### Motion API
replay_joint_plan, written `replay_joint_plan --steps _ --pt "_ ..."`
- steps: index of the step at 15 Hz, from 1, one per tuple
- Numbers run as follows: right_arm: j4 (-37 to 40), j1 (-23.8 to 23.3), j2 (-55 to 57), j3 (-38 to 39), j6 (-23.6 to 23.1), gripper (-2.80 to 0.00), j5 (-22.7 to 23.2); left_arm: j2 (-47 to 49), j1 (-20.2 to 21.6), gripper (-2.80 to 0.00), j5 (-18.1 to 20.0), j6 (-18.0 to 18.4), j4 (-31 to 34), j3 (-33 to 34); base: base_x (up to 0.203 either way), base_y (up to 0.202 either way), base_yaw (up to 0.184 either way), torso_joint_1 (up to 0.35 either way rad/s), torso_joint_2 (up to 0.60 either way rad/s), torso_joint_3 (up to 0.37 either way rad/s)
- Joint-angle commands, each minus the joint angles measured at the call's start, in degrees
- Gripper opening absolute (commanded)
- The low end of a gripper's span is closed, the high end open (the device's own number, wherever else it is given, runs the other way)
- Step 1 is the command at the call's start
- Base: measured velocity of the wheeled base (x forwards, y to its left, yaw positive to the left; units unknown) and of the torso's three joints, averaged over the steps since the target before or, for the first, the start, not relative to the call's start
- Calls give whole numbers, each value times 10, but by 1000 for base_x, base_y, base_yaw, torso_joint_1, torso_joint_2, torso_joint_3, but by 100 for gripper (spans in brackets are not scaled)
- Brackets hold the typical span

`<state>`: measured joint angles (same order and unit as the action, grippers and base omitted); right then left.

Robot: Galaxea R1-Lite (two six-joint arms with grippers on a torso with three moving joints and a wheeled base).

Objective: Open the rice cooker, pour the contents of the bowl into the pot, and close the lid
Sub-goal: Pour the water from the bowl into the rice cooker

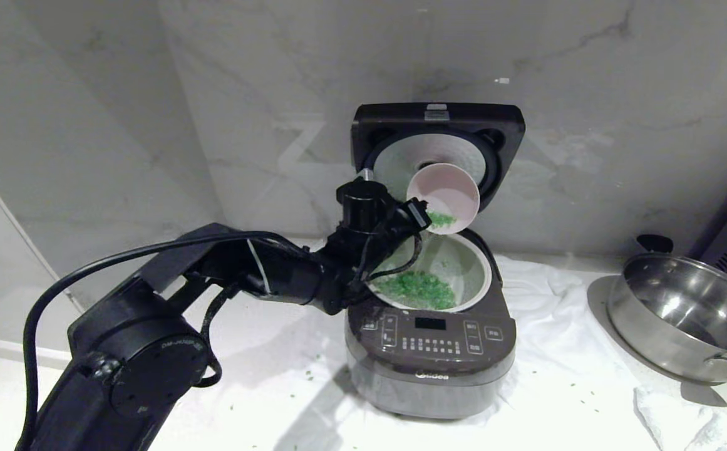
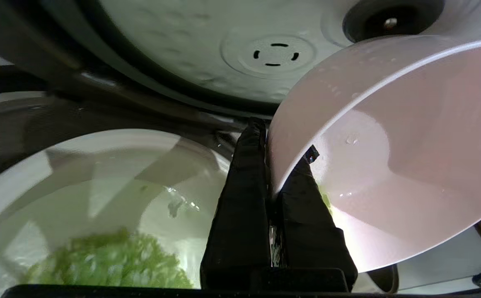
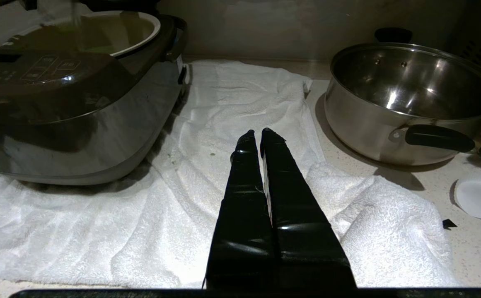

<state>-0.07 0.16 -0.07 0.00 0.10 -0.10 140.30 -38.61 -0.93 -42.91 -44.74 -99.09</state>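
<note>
The cooker [image 1: 431,351] sits on a white towel [image 3: 232,182] with its lid [image 1: 438,147] up. The left gripper [image 2: 274,174] pinches the rim of the bowl [image 1: 443,197] and holds it tipped over the pot [image 1: 482,269]. Green bits [image 1: 418,289] lie in the pot. The right gripper [image 3: 261,138] is closed and empty over the towel, near a steel pan [image 3: 410,103].

Dark brown-grey boxy rice cooker [image 1: 431,351], pale pink round bowl [image 1: 443,191], bright green chopped bits [image 1: 416,289], white-veined grey marble wall [image 1: 588,94], white terry towel [image 3: 240,103].
</note>
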Motion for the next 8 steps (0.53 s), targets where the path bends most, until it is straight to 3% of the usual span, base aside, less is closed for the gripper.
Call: replay_joint_plan --steps 1,6,8 --pt "0 0 1 0 0 -280 0 39 1 -280 0 -3 -69 3 0 0 0 0 0 0" --pt "0 0 1 0 0 -280 0 125 4 -280 5 -3 -272 0 0 0 0 0 0 0" --pt "0 0 1 0 0 -280 0 136 6 -280 9 -5 -293 -8 0 0 0 0 0 0"
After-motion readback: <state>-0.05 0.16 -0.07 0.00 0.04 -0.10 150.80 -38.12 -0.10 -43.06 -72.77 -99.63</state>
